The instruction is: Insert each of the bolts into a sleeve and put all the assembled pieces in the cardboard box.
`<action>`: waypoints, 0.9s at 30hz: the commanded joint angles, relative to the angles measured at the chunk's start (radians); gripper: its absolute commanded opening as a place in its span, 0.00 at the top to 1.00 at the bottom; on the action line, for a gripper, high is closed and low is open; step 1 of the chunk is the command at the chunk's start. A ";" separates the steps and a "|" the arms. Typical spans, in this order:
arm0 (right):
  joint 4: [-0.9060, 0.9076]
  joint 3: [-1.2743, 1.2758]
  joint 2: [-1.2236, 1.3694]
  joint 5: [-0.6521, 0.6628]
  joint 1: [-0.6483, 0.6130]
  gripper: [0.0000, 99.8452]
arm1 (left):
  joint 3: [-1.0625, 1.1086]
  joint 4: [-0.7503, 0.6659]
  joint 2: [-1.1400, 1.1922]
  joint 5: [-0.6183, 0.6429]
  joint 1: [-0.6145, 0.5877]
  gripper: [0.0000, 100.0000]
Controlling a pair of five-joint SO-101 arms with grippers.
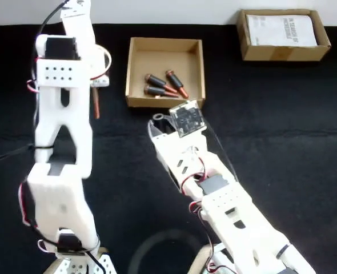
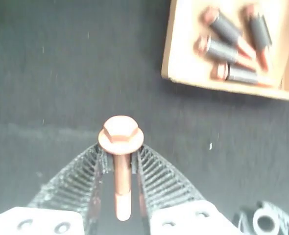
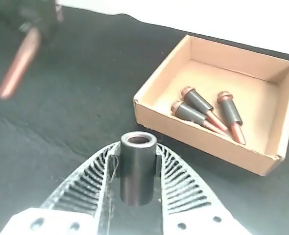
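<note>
Two parts to mate: with left gripper (image 2: 120, 148) clamped on bolt (image 2: 121, 133) beside cardboard box (image 1: 165, 45) and right gripper (image 3: 137, 149) clamped on sleeve (image 3: 138, 171) near box front, line bolt tip with sleeve bore, feed straight, slowly, without jamming

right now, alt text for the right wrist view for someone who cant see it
The right gripper holds a dark sleeve upright over a black table. Beyond it, three assembled pieces are visible in an open cardboard box; a copper bolt hangs farther off.
</note>
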 commanded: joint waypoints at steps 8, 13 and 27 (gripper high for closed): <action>-0.027 -0.001 -0.027 -0.161 -0.041 0.99 | 0.582 -0.117 -0.628 0.000 0.051 0.99; -0.027 0.002 -0.027 -0.183 -0.093 0.99 | 0.840 -0.227 -0.885 -0.009 0.051 0.99; -0.033 0.068 -0.036 -0.181 -0.111 0.99 | 1.500 -0.947 -1.257 -0.003 0.186 0.99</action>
